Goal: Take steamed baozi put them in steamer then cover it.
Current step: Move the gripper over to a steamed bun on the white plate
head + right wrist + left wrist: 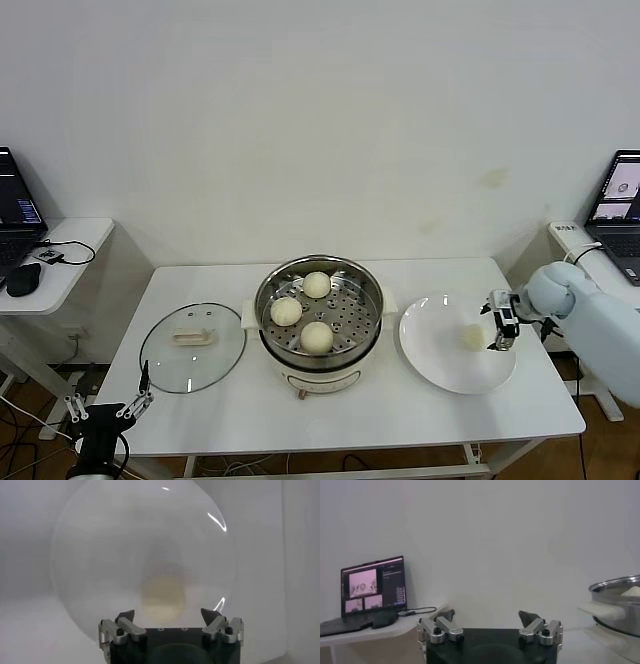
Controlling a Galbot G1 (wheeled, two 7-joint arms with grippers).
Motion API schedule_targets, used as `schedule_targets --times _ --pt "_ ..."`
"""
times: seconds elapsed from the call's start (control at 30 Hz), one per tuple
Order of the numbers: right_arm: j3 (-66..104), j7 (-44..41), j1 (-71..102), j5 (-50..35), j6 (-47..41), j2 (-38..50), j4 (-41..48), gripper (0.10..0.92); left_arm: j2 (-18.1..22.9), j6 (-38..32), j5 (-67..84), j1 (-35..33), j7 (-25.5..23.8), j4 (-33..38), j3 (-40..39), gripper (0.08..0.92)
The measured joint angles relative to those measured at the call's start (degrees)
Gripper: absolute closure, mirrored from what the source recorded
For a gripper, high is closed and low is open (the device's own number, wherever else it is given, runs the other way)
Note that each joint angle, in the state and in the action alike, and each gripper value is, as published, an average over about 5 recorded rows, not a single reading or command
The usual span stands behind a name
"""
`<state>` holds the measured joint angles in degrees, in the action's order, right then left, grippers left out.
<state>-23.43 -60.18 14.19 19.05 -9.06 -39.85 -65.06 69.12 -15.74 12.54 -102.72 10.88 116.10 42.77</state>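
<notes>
Cream-white baozi (473, 337) on plate (430, 360) — right gripper (497, 322) open beside it; off-centre closing risks rolling it away.

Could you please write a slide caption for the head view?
Right gripper open beside the last baozi on the plate; three already in steamer.

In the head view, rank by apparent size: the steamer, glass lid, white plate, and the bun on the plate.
1. Steamer, widest.
2. White plate and glass lid: nearly alike, so I won't separate them.
3. Bun on the plate, clearly smallest.
</notes>
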Motion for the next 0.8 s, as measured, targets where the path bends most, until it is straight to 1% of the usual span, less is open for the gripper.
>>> schedule_targets --times 0.23,0.33,0.43,0.67,0.8 --pt "0.9 -0.2 0.4 2.3 0.2 -3.2 3.9 0.203 0.1 0.0 0.0 0.3 0.0 -0.5 0.0 0.177" --pt "1.1 -0.3 0.5 3.0 0.2 -4.0 5.1 0.219 0.1 0.0 0.0 0.4 0.0 -0.7 0.0 0.177" --pt "1.3 -0.3 0.5 3.4 0.2 -4.7 6.0 0.262 0.0 0.0 0.0 0.5 0.0 -0.8 0.0 0.177" --pt "1.6 -0.5 0.4 3.8 0.3 -5.4 6.7 0.401 0.0 0.0 0.1 0.6 0.0 -0.9 0.0 0.177" --pt "1.4 -0.8 0.1 3.6 0.2 -5.3 6.7 0.446 0.0 -0.1 0.1 0.5 0.1 -0.9 0.0 0.177"
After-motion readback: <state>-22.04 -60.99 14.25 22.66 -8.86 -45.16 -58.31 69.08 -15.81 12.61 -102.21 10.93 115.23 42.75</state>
